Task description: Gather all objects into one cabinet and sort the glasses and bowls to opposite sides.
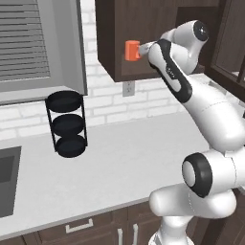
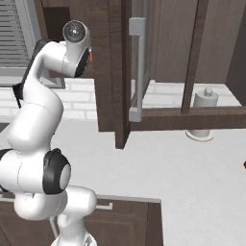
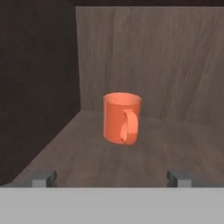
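The plain orange mug (image 3: 121,118) stands upright on the floor of a dark wood wall cabinet (image 3: 153,57), near its left wall, with its handle turned toward the hand camera. My gripper (image 3: 111,177) is open, its two fingertips spread wide and a short way in front of the mug, touching nothing. From the left base view the orange mug (image 1: 131,50) shows at the cabinet (image 1: 112,28) opening, with the gripper (image 1: 143,48) right beside it. The cream mug and both bowls are out of view.
A black three-tier rack (image 1: 67,124) stands on the grey counter (image 1: 124,162) under the window, a sink (image 1: 7,179) at far left. An open framed cabinet door with a grey handle (image 2: 137,67) hangs right of the arm. A paper towel holder (image 2: 203,105) stands behind it.
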